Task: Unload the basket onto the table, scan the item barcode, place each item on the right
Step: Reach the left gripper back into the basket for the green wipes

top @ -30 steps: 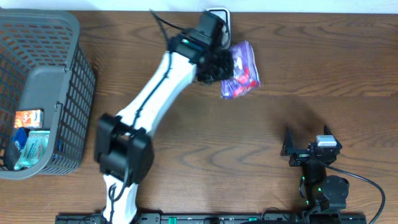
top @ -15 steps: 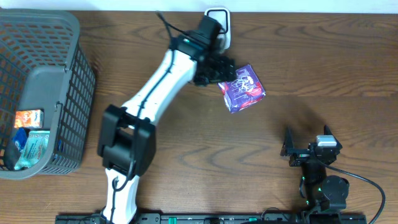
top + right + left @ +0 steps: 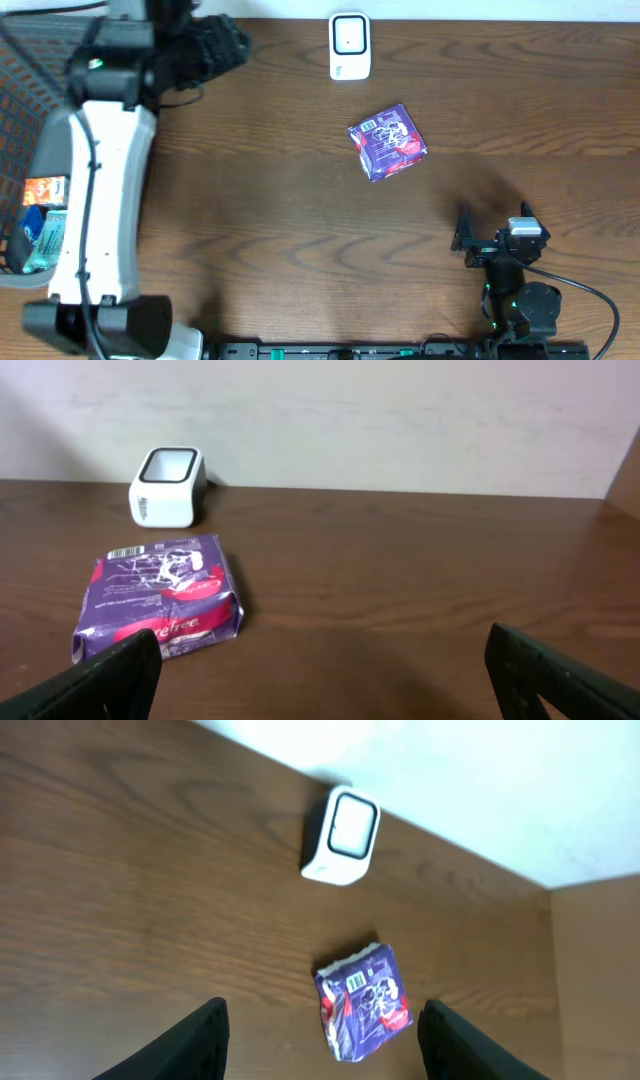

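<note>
Purple packet (image 3: 388,141), overhead view: it lies flat on the table (image 3: 270,230) at 5 o'clock of the white scanner (image 3: 350,46), near it but apart, with the barcode label up at its 11 o'clock corner. The label faces the ceiling, not the scanner window, but the packet has been at the scanner and set down, so you should judge the scan made. The left gripper (image 3: 225,45) hangs at 11 o'clock beside the basket (image 3: 125,120); the right gripper (image 3: 493,225) rests at 5 o'clock. Both are well clear of the packet.

Left wrist view: your fingers (image 3: 195,1045) stand part open, grasping nothing, with the packet and scanner far below.

Right wrist view: the jaws are fully parted and empty, and the packet lies at 10 o'clock with the scanner behind it.
</note>
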`<state>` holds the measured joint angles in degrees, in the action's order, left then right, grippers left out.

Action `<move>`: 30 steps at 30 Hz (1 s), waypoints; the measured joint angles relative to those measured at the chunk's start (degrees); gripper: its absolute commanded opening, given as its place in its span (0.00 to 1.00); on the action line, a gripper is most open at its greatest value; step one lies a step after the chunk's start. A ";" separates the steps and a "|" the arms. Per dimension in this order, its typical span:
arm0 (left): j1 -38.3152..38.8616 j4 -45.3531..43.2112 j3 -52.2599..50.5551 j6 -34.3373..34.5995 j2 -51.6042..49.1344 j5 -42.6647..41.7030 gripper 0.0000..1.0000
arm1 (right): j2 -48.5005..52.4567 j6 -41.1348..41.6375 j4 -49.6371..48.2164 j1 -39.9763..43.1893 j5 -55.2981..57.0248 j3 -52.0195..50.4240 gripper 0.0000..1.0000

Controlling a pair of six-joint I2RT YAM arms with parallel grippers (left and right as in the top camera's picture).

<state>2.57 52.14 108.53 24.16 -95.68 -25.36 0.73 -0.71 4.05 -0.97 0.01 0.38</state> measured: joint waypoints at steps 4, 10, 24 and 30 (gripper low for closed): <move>-4.61 -0.98 0.00 0.00 0.57 3.32 0.62 | 0.00 0.00 0.00 0.00 0.00 0.00 0.99; -18.18 -1.49 -0.02 0.07 1.81 12.63 0.69 | 0.00 0.00 0.00 0.00 0.00 0.00 0.99; -40.50 10.16 -2.99 2.29 1.62 30.03 0.68 | 0.00 0.00 0.00 0.00 0.00 0.00 0.99; -41.05 15.72 -6.97 6.10 -6.69 31.43 0.67 | 0.00 0.00 0.00 0.00 0.00 0.00 0.99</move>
<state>-38.48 67.85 101.56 30.26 -102.37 6.07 0.73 -0.71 4.05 -0.97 0.01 0.38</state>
